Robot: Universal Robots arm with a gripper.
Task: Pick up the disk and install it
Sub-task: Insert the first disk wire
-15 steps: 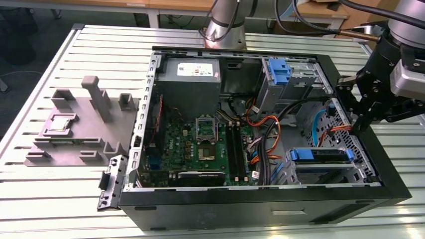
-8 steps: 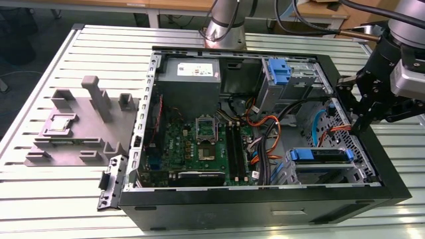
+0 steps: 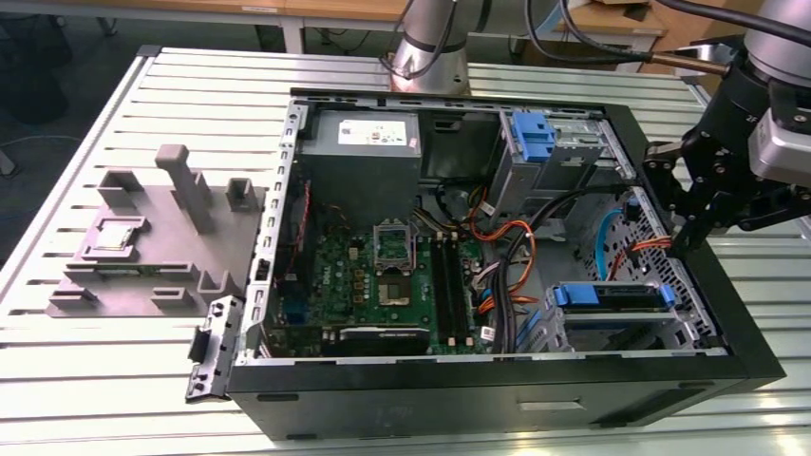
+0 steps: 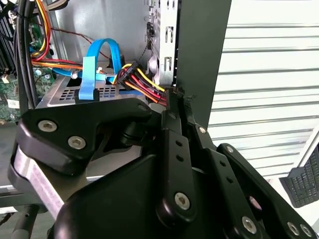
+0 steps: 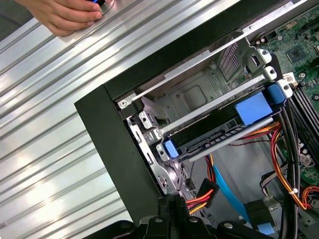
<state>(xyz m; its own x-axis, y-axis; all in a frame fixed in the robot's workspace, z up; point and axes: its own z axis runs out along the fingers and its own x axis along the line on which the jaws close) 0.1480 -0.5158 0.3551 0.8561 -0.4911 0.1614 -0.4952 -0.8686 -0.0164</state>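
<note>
The gripper (image 3: 694,214) hangs at the case wall (image 3: 709,275) on the exterior view's right, its jaws pressed narrow together and holding something thin, tips at the wall's rim next to loose power cables (image 4: 142,82). I think they hold these wires. Further in, the disk (image 5: 224,130) already sits in its bay with blue rails. A hand (image 5: 65,15) rests on the surface (image 5: 45,124).

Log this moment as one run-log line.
claw: shut on something thin, at case wall | disk: seated in bay | hand: on table
</note>
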